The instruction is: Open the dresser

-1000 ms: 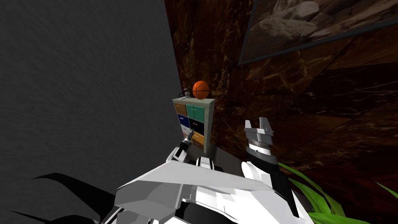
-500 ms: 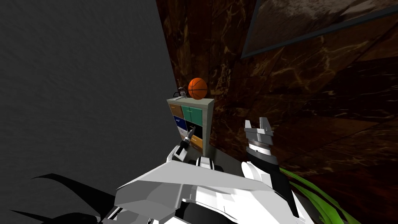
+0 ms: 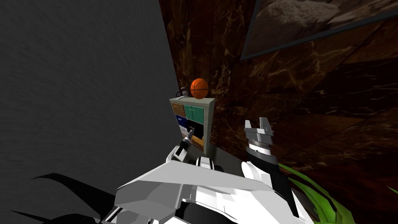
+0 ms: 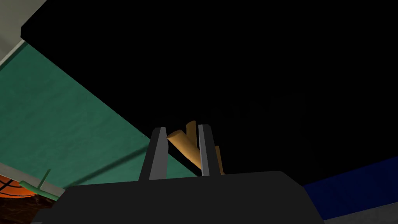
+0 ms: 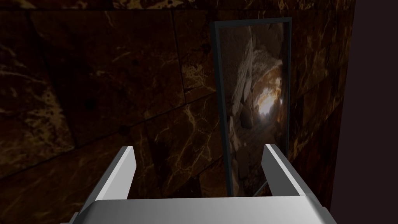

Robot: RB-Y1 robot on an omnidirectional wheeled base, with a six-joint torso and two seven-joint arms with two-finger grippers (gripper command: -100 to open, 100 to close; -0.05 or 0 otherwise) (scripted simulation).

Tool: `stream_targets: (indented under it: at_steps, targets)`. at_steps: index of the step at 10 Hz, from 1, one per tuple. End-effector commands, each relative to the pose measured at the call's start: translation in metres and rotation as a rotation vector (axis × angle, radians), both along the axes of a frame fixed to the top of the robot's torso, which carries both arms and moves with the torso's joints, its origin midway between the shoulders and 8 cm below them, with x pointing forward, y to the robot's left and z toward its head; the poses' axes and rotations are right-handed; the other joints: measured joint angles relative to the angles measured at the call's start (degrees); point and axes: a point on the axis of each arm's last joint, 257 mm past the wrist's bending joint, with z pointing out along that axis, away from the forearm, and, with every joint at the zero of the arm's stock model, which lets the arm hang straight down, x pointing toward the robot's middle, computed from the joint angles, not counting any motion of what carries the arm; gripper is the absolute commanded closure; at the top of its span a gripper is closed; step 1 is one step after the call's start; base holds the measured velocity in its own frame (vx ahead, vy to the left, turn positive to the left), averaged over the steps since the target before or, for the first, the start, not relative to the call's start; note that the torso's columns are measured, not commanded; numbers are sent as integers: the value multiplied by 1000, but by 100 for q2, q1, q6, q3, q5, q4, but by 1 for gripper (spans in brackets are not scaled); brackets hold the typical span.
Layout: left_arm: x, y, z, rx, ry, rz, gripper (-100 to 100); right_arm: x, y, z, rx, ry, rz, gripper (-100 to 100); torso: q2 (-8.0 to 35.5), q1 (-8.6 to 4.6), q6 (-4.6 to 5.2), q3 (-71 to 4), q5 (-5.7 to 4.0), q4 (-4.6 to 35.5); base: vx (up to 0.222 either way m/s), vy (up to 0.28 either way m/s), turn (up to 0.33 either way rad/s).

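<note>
Left gripper (image 4: 181, 129): fingers drawn close together and clamped on a tan handle (image 4: 182, 144) that passes between them. It reads as a grip made for pulling.
Tan handle: a slanted bar on the black drawer front (image 4: 252, 77), taken across its width, apparently so that it cannot slide out sideways.
Black drawer front: looms across the left wrist view, so the hand is hard up against the furniture. In the head view it sits directly below the green drawer.
Neighbouring drawers: a green drawer (image 4: 58, 128) with its own green handle (image 4: 33, 186) borders the black one on one side and a blue drawer (image 4: 349, 182) on another. Neither is touched.
Dresser (image 3: 209, 124): a small pale-framed chest of coloured drawers, standing in the corner where a grey wall meets a dark marbled one, straight ahead of the robot.
On top: an orange basketball (image 3: 199, 88) and a small dark object (image 3: 183, 93), too small to identify, rest near each other.
Right gripper (image 3: 257, 123): fingers wide apart and holding nothing, raised well apart from the dresser, seemingly parked out of the way.
Step in hand: the grasp looks made, but whether the drawer has begun to slide cannot be told. A straight pull along its travel seems the next call. The likely risk is the handle slipping free.
</note>
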Motion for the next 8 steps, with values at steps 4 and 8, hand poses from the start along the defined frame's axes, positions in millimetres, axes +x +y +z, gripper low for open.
stream_targets:
  at_steps: [4, 8]
  targets:
    - [-10, 0, -3, 2, 12, -11, 100, 0, 0, 0, 0, 0, 0, 0, -22, 10, -1, -13, 2, -7, -136, 66, 18]
    - [-6, -1, 19, 2, 12, -13, -100, 0, 0, 0, 0, 0, 0, 0, -76, -23, 6, -47, -5, -23, -67, 22, 5]
